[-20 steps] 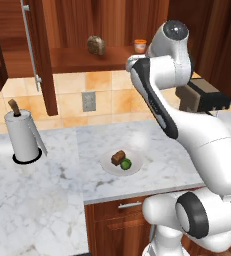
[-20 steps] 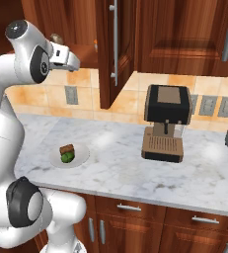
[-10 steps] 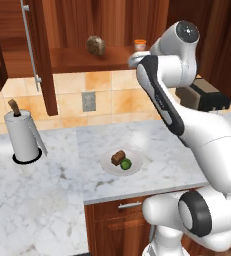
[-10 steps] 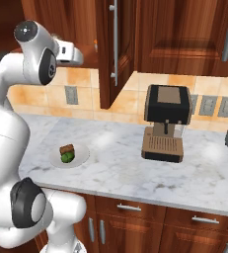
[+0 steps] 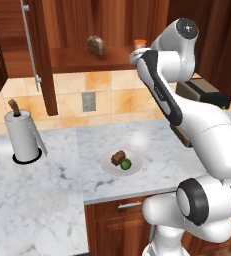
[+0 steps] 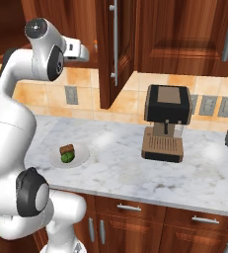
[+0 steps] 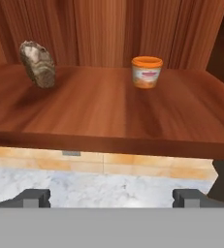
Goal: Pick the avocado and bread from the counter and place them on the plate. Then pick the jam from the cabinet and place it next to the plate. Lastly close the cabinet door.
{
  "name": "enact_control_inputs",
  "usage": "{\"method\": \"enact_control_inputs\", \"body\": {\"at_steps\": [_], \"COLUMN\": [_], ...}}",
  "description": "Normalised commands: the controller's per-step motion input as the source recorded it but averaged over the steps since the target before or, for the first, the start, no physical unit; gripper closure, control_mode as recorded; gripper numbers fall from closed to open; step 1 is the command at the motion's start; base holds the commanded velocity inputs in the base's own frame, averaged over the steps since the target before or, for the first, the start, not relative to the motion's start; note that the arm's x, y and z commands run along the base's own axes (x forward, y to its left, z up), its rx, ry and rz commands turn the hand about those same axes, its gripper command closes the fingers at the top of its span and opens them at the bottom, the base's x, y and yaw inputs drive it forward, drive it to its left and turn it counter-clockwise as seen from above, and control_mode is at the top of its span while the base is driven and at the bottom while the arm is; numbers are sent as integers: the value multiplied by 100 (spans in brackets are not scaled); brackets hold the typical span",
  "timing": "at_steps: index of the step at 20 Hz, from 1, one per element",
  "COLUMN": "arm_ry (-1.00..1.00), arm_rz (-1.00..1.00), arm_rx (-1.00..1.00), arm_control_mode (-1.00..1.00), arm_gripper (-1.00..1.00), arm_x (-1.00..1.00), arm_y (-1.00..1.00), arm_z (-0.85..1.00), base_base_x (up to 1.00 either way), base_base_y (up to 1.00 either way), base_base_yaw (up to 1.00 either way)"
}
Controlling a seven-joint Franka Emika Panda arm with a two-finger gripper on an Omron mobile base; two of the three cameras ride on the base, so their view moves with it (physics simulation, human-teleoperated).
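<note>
Orange-lidded jam [image 7: 147, 71] glows against the reddish-brown cabinet [image 7: 108, 29], a speckled grey-brown lump [image 7: 38, 63] beside it. Below, white-and-grey veined marble tabletop [image 5: 47, 185], a plain white plate [image 5: 107, 165] with dark green avocado [image 5: 126, 163] and dark brown bread [image 5: 118, 157].

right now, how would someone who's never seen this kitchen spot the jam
Look into the open upper cabinet above the counter, at its single shelf board. The jam is the small squat jar with an orange lid, standing right of a speckled grey-brown lump.
</note>
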Motion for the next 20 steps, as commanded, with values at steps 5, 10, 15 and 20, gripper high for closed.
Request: {"method": "enact_control_inputs", "body": {"at_steps": [5,10,15,20], "arm_ry": [0,0,0,0], "arm_rz": [-1,-4,-5,-2], "arm_rx": [0,0,0,0], "arm_control_mode": [-100,-100,-100,-100], "arm_gripper": [-100,-100,-100,-100], "arm_x": [34,31,35,36], "arm_y": [-4,-5,-8,-14], "arm_z": [0,2,1,0], "base_base_x": [0,0,0,0], "base_base_y": [0,0,0,0], "base_base_yaw": [0,0,0,0]}}
